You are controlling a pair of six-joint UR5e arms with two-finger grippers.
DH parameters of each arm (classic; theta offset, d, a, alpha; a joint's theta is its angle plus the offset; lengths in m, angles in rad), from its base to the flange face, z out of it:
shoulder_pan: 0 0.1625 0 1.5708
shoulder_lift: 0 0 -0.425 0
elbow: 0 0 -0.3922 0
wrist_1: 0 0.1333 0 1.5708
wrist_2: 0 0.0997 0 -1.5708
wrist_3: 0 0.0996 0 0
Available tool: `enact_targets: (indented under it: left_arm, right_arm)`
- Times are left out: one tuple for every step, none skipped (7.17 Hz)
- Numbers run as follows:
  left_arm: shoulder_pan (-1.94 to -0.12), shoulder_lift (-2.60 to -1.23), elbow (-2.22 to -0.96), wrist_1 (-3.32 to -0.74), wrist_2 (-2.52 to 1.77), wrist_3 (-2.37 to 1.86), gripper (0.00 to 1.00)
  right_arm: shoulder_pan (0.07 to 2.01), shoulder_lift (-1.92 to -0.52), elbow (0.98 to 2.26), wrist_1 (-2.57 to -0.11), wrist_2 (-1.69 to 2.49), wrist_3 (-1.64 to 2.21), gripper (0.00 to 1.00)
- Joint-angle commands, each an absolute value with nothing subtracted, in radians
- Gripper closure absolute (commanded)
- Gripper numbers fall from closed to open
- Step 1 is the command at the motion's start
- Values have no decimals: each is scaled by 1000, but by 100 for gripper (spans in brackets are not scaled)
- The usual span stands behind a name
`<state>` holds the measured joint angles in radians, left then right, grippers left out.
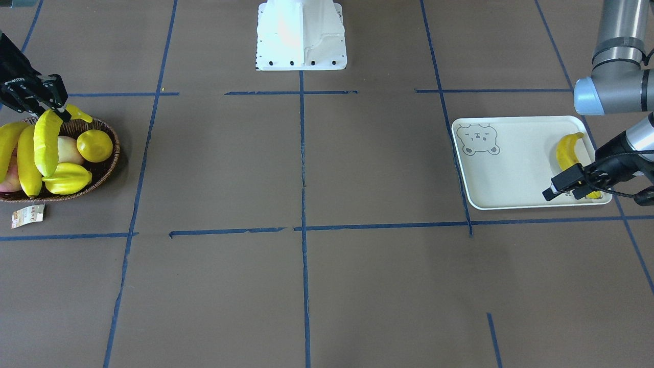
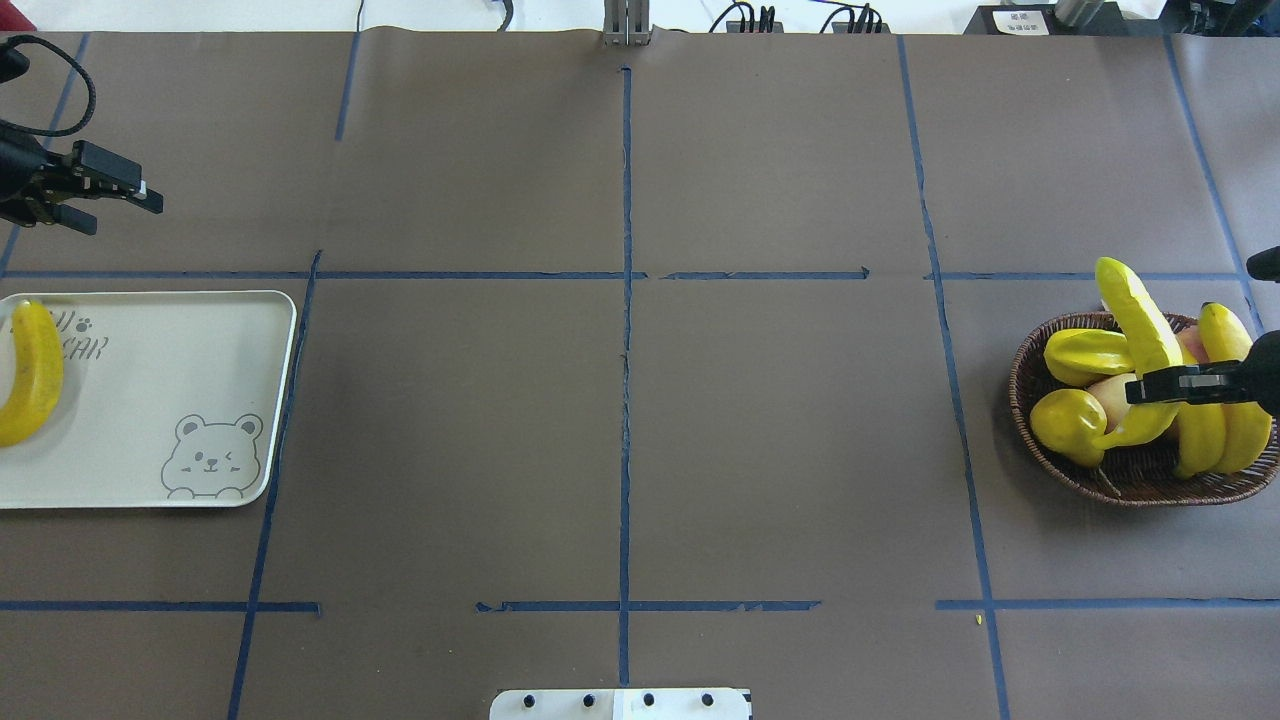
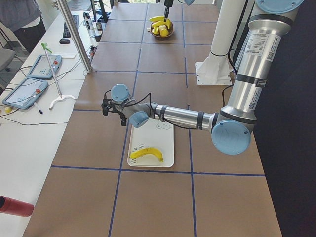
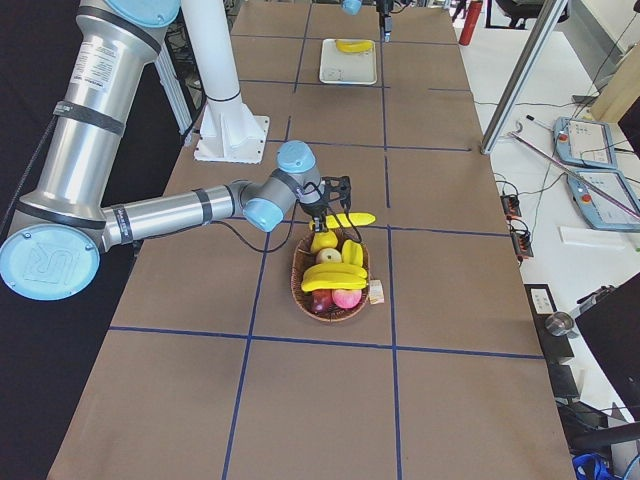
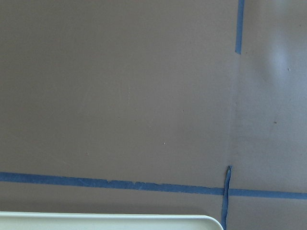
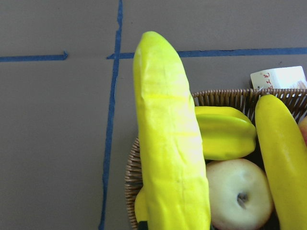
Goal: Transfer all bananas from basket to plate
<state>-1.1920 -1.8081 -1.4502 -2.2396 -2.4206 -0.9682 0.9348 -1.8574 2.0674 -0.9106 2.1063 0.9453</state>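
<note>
My right gripper (image 2: 1152, 388) is shut on one banana (image 2: 1135, 320), which hangs lifted over the wicker basket (image 2: 1140, 482) and fills the right wrist view as a banana (image 6: 168, 143). Two more bananas (image 2: 1235, 400) lie in the basket at its outer side. A further banana (image 2: 30, 370) rests on the cream plate (image 2: 150, 400) with the bear drawing. My left gripper (image 2: 100, 195) hovers open over bare table just beyond the plate, holding nothing. In the front-facing view the held banana (image 1: 47, 140) hangs from the right gripper (image 1: 57, 108).
The basket also holds a starfruit (image 2: 1085, 355), a round yellow fruit (image 2: 1065, 425) and a pale peach (image 6: 237, 194). Its paper tag (image 1: 28, 215) lies on the table. The robot's white base (image 1: 301, 36) stands mid-table. Blue tape lines cross the brown surface.
</note>
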Motion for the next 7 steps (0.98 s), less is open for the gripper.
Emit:
enact_targets:
  left_arm:
    - [-1178,-1873,-1451,-2244,-2421,-1073,0]
    - [-1152,-1909,-1450,-2247,-2415,-1121,0]
    - [-1119,-1955,-1450,-2249,-2408,-1188,0]
    - [-1109,-2012,-1451,-2250,-2408,-1262,0]
    - [-1089,-2060,-1451,-2252,-2408,-1314,0]
    - [-1074,-2094,-1451,-2252,-2407,-1356,0]
    - [-1060,-2136,-1450,-2252,-2399,-1392,0]
  right_arm:
    - [945,-1640,1966,-913,2128,957,97]
    - [924,-1537,1885,-907,2123,960,97]
    - [899,-1426,1800,-905,2122,975,97]
    - [872,-1316,1733,-904,2118,1039,97]
    - [852,-1208,1659,-902,2115,1080,97]
    - [826,-1136,1619,-902,2108,1139,97]
    - [803,-1082,1611,-900,2079,1191,97]
